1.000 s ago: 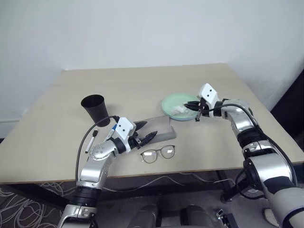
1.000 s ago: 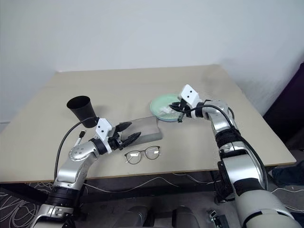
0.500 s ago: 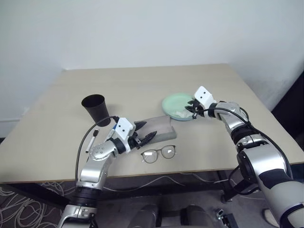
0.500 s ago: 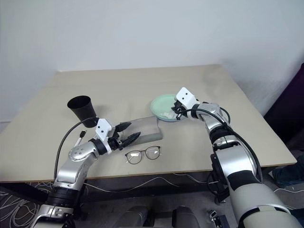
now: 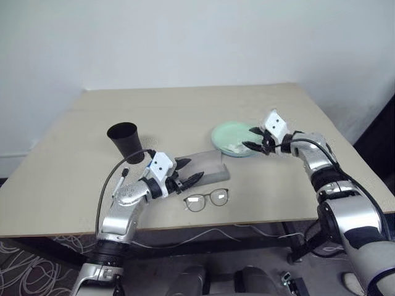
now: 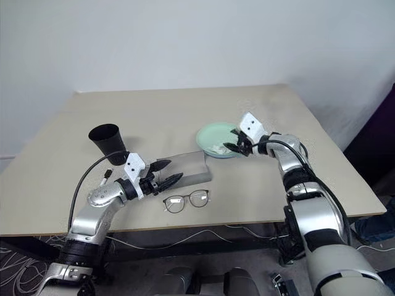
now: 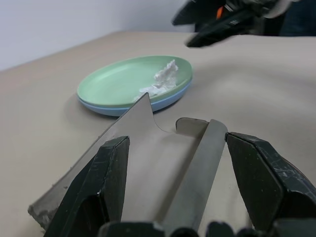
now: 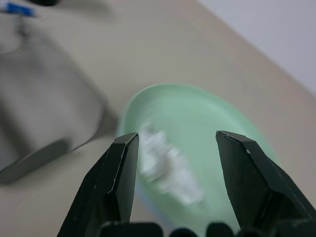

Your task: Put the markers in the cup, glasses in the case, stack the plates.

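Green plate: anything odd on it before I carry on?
Yes. A crumpled white tissue lies in the green plate, which is already stacked on the blue plate. It belongs to no step of the job. The right gripper hangs open beside it.

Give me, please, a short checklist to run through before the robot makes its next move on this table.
1. Plates stacked: ok, the green plate sits on the blue plate.
2. Stack free of clutter: not ok, a crumpled tissue lies in the green plate.
3. Right gripper empty: ok, open over the tissue.
4. Left gripper ready: ok, open at the case.
5. Glasses cased: not ok, they lie on the table in front of the case.
6. Markers in the cup: not ok, they lie on the table by the left arm.
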Available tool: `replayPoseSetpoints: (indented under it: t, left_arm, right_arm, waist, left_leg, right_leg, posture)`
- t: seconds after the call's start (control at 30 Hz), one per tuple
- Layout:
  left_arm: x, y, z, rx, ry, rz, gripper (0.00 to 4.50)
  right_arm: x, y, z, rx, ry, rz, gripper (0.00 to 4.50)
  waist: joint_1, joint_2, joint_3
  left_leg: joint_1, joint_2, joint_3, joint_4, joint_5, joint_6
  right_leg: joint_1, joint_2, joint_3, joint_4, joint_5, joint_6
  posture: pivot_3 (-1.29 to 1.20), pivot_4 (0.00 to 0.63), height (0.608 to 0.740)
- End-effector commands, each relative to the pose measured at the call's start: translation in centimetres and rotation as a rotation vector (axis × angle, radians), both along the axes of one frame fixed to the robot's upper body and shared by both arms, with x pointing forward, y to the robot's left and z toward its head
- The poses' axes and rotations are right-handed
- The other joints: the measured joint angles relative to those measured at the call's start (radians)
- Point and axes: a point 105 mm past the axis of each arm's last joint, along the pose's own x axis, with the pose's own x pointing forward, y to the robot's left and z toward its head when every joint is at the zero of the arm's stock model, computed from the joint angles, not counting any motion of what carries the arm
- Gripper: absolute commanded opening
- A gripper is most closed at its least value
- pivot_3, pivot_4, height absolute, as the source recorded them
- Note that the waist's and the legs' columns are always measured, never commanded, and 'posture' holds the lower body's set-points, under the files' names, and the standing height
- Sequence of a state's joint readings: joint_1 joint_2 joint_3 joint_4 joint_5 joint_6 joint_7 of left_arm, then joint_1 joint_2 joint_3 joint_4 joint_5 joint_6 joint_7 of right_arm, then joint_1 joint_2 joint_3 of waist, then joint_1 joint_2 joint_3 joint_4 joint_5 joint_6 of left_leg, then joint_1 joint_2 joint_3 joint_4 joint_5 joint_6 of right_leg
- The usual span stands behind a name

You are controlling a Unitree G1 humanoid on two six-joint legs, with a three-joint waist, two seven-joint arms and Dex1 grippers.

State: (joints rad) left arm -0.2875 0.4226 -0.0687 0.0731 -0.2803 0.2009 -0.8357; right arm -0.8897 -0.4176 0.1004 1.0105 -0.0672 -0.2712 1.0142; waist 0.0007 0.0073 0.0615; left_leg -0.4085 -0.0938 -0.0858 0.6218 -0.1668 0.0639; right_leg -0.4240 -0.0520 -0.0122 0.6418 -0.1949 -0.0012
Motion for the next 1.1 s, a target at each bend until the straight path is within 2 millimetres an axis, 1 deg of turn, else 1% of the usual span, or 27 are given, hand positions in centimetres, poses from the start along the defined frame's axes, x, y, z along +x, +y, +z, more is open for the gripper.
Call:
replayPoseSetpoints:
  t: [0.03, 0.13, 0.27, 0.33, 0.53, 0.73, 0.83, 1.1]
  left_arm:
    - [-0.4, -1.2, 1.3, 0.000, 0.023, -0.139, 3.29]
    - [-0.6, -1.6, 1.3, 0.041, 0.060, -0.227, 3.29]
    - [-0.3, -2.0, 1.5, 0.104, 0.102, -0.327, 3.29]
    - [-0.4, -2.2, 1.4, 0.142, 0.120, -0.379, 3.29]
    - [-0.8, -2.6, 0.7, 0.255, 0.180, -0.508, 3.29]
    - [-0.9, -3.0, 0.1, 0.352, 0.232, -0.595, 3.29]
    - [-0.6, -2.9, -0.2, 0.403, 0.244, -0.607, 3.29]
    - [-0.3, -2.6, -1.0, 0.470, 0.290, -0.631, 3.29]
  right_arm:
    - [-1.4, -0.1, 0.6, 0.043, -0.017, 0.072, 2.69]
    - [-2.7, -0.2, -0.5, 0.072, 0.022, 0.104, 2.69]
    - [-5.2, 0.0, -2.4, 0.087, 0.093, 0.178, 2.69]
    - [-6.0, 0.1, -3.1, 0.094, 0.109, 0.187, 2.69]
    - [-6.9, 0.7, -3.3, 0.147, 0.096, 0.158, 2.69]
    - [-7.6, 1.2, -3.3, 0.181, 0.077, 0.136, 2.69]
    - [-7.9, 1.4, -3.3, 0.194, 0.069, 0.120, 2.69]
    - [-8.3, 1.8, -3.6, 0.216, 0.057, 0.086, 2.69]
  waist:
    - [-0.002, 0.000, 0.000]
    - [-0.002, 0.000, 0.000]
    - [-0.002, 0.000, 0.000]
    - [-0.001, 0.000, 0.000]
    - [-0.001, 0.000, 0.000]
    - [0.000, 0.000, 0.000]
    - [0.000, 0.000, 0.000]
    - [0.000, 0.000, 0.000]
  left_leg:
    - [0.000, 0.000, 0.000, 0.000, 0.000, 0.000]
    - [0.000, 0.000, 0.000, 0.000, 0.000, 0.000]
    - [0.000, 0.001, 0.000, 0.001, 0.000, 0.000]
    - [0.000, 0.001, 0.000, 0.002, 0.000, 0.000]
    - [-0.001, 0.001, 0.000, 0.003, 0.000, 0.000]
    - [-0.002, 0.001, -0.002, 0.003, 0.000, 0.000]
    - [-0.003, 0.001, -0.002, 0.003, 0.000, 0.000]
    - [-0.003, 0.001, -0.003, 0.004, 0.000, 0.000]
  right_leg:
    - [0.000, 0.000, 0.000, 0.000, 0.000, 0.000]
    - [0.000, 0.000, 0.000, 0.001, 0.000, 0.000]
    - [0.000, 0.000, 0.000, 0.001, 0.000, -0.001]
    - [0.000, 0.000, 0.000, 0.001, 0.000, -0.001]
    - [0.000, -0.001, 0.000, 0.001, 0.000, -0.001]
    - [0.000, -0.002, 0.002, 0.001, 0.000, -0.001]
    - [0.000, -0.002, 0.001, 0.000, 0.000, -0.001]
    - [0.000, -0.002, 0.001, 0.000, 0.000, -0.001]
  posture:
    - [0.00, 0.000, 0.737]
    - [0.00, 0.000, 0.737]
    - [0.00, 0.000, 0.737]
    - [0.00, 0.000, 0.737]
    - [0.00, 0.000, 0.737]
    - [0.00, 0.000, 0.737]
    - [0.00, 0.000, 0.737]
    - [0.00, 0.000, 0.737]
